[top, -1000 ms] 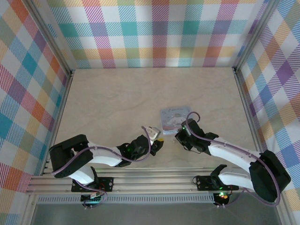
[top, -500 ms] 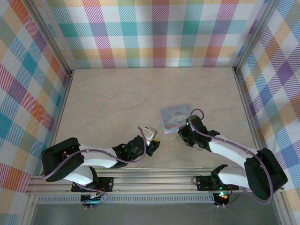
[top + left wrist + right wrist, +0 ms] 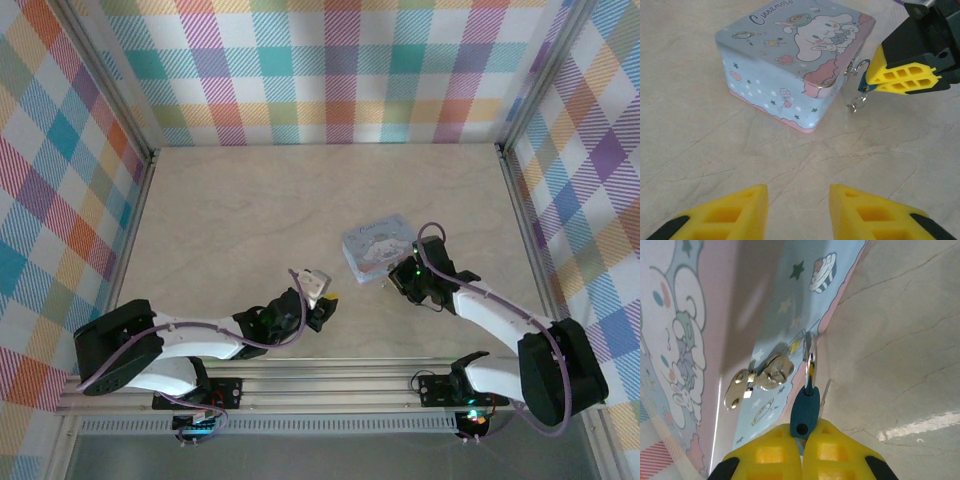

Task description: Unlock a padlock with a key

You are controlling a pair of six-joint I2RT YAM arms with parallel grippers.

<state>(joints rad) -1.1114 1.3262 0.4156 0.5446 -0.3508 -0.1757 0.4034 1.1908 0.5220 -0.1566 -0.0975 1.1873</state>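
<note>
The right gripper [image 3: 408,277] is sitting further right than a second ago, at the near right corner of the tin [image 3: 790,65], and the left arm is lying flatter along the near edge of the desk [image 3: 250,210]. The right jaws are pressing together on the padlock [image 3: 805,411], holding it just beside the metal clasp [image 3: 762,379] on the tin's side wall. Whether the padlock is hooked through the clasp cannot be told. The left gripper [image 3: 797,195] is facing the tin from nearby with its jaws apart, gripping nothing.
</note>
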